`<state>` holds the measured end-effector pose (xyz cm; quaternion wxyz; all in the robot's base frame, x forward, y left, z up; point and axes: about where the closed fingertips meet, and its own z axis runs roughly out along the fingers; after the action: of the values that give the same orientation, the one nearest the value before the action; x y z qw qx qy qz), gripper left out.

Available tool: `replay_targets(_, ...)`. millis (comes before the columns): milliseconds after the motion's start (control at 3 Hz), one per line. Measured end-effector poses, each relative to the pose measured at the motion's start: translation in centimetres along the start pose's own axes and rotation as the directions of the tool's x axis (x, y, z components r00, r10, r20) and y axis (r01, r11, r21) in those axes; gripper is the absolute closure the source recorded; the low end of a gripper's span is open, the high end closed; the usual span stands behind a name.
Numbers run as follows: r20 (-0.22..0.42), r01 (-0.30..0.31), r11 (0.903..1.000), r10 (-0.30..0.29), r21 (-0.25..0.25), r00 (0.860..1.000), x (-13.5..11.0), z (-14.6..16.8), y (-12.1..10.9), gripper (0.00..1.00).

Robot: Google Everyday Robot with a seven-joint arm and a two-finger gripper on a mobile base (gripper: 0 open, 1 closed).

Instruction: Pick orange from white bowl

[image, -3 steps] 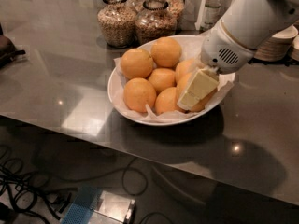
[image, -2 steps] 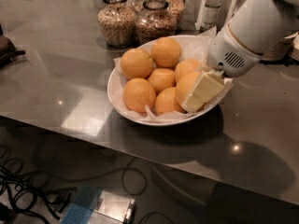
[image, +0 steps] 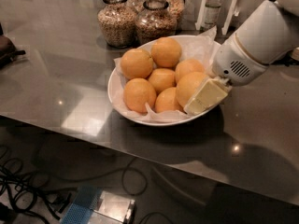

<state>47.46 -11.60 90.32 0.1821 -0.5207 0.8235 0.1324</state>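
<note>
**Gripper down in the bowl, against the big orange**

From where I stand, the white bowl [image: 112,94] sits on the grey steel bench [image: 51,92], close to its front edge. It is lined with crinkled white paper [image: 205,43] that pokes up past the rim at the back right. 7 fruits are heaped in it. The orange [image: 187,85], the biggest and palest of them, lies at the right side of the pile, touching its neighbours. The 6 smaller oranges [image: 137,63] fill the left and the back.

The gripper [image: 205,96] reaches in from the right over the bowl's rim, at the end of a fat white arm [image: 261,41] with a vent grille on its end. Its cream-coloured tip lies flat against the orange's front right flank (only that 1 cream face shows). Whether the jaws are closed on the orange or merely beside it, I cannot tell.

Just behind the bowl's far rim stand 2 glass jars [image: 117,22] of brownish grain, with a 3rd jar [image: 176,1] and a clear bottle [image: 212,3] further back. Below the bench's front edge, dark cables [image: 28,190] loop on the floor near a small box [image: 100,208].
</note>
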Motion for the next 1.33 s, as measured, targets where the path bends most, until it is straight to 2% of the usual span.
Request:
replay_targets(333, 0.0, 0.0, 1.0, 0.0, 0.0, 1.0, -0.1, 0.0, 0.1, 0.52)
replay_targets(1000, 0.004, 0.008, 0.9999, -0.008, -0.012, 1.0, -0.7, 0.3, 0.3, 0.97)
replay_targets(1333, 0.029, 0.042, 0.9987, -0.041, -0.03, 0.999, -2.2, 0.8, 0.6, 1.0)
